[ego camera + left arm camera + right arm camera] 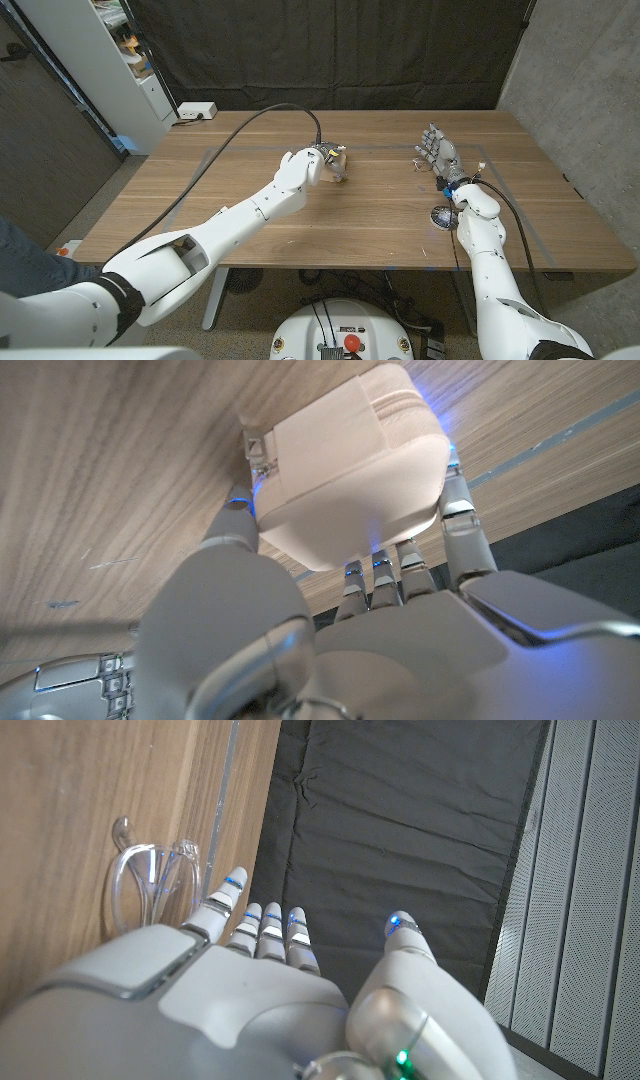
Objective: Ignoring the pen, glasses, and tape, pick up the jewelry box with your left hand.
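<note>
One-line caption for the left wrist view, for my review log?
Left hand grips the cream, rounded fabric jewelry box between its fingers, against the wooden table.

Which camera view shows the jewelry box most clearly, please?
The left wrist view: the jewelry box appears large there, with the left hand gripping it, fingers against its sides. In the head view the box is small and partly hidden by that hand.

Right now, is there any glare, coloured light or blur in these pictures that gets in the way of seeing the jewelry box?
Head view: even light, but the jewelry box is small and half hidden by the left hand. Left wrist view: the box is sharp, with blue glow on the fingertips at its edges; the near palm is soft. Right wrist view: the right hand is blurred up close.
</note>
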Robot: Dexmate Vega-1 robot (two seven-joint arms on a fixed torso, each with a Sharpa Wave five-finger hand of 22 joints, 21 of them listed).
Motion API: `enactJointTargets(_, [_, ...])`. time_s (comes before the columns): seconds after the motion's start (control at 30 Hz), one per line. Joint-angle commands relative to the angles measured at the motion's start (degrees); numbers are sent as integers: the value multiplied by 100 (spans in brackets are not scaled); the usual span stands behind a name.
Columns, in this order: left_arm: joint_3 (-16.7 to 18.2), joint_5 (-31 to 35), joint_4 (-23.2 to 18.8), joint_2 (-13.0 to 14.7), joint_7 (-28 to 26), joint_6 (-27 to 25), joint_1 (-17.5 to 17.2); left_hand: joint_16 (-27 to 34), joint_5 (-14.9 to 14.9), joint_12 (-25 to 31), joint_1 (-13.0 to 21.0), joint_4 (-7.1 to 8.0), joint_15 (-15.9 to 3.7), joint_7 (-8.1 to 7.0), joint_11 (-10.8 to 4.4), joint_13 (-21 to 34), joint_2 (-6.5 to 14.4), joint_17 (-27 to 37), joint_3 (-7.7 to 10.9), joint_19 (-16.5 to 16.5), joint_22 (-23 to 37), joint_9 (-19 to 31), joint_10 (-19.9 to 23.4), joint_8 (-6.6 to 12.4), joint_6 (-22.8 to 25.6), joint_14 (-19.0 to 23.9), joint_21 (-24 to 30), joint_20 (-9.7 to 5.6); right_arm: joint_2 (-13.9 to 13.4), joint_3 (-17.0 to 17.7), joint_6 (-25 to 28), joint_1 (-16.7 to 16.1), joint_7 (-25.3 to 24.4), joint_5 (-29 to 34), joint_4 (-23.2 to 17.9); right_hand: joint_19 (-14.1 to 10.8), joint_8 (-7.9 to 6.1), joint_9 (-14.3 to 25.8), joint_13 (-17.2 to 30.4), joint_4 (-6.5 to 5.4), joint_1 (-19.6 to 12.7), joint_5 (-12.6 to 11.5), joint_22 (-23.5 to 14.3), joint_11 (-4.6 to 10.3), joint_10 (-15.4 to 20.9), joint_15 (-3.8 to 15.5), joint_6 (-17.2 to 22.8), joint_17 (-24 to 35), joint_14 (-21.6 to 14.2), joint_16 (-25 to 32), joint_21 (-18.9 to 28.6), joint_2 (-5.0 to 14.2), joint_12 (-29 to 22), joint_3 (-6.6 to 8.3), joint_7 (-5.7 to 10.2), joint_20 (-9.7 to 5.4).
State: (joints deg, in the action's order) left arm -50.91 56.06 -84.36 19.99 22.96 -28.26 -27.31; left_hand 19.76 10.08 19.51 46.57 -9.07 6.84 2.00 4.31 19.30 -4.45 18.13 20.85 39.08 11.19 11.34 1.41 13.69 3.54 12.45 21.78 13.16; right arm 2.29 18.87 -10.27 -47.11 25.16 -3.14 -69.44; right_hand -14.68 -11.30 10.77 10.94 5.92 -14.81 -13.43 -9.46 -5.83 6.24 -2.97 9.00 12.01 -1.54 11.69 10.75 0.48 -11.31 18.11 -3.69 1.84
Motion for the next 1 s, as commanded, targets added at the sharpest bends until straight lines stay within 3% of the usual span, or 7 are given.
enactJointTargets(0.03, [-2,48,-84,48,82,-48,28,62,2,33,820,33,-132,4,9,23,858,38,-5,-4,11,14,44,0,60,94,-25,-66,15,-13,-17,-7,-9,7,-36,-15,4,17,19,21,6,-29,-27,15,1,-44,2,6,6,14,17,42,-8,-5,20,39])
enactJointTargets(1.0, [78,327,-542,178,239,-219,-92,142,-3,69,949,11,-134,16,-11,91,901,167,-54,-46,13,21,73,-26,101,104,-56,-69,72,3,86,-190,10,-5,-481,-34,5,17,19,24,11,-28,-27,-1,-6,-41,-1,8,3,16,21,46,-6,-13,17,35])
